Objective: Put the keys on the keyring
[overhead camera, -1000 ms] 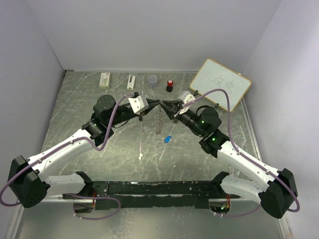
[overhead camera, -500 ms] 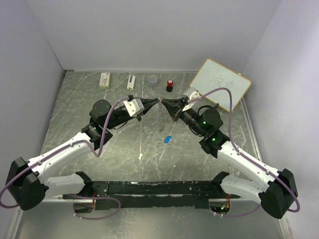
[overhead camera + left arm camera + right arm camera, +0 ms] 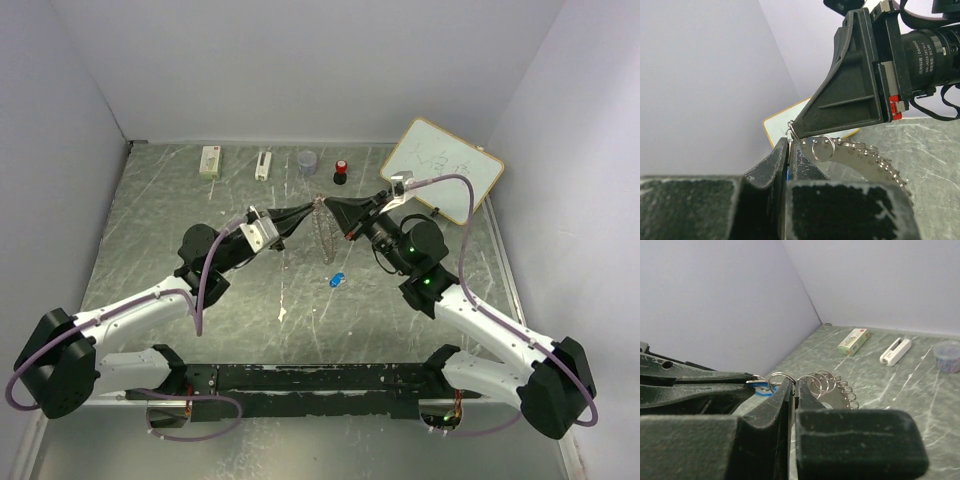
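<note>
At the pinch point above mid-table, left gripper point(image 3: 789, 146) fingers were pressed together on a blue key point(image 3: 761, 386). Only a sliver of blue head showed between them, with its little loop poking out at the tip. Right gripper point(image 3: 792, 389) fingers were likewise closed, nipping the keyring point(image 3: 862, 161) at its top edge among the small rings point(image 3: 817, 380). The two grippers sat nose to nose. Couldn't tell whether the tips actually touched.

From above, the keyring hung edge-on below the tips, dangling toward 6 o'clock and clear of the table point(image 3: 180, 200). Second blue key point(image 3: 337, 279) lay loose on the table at 5 o'clock from the hanging keyring, near but apart. Red-and-black knob point(image 3: 341, 170) was at 1 o'clock of the pinch, well apart and not involved.

Step, my read: threading the first key onto one of the small rings. It didn't look seated yet. Next move would call for fine alignment: the key's loop has to meet the ring's split, then be wound round while the right gripper keeps the keyring steady. Main risk was the key slipping out of a shallow pinch. The second key was untouched.
</note>
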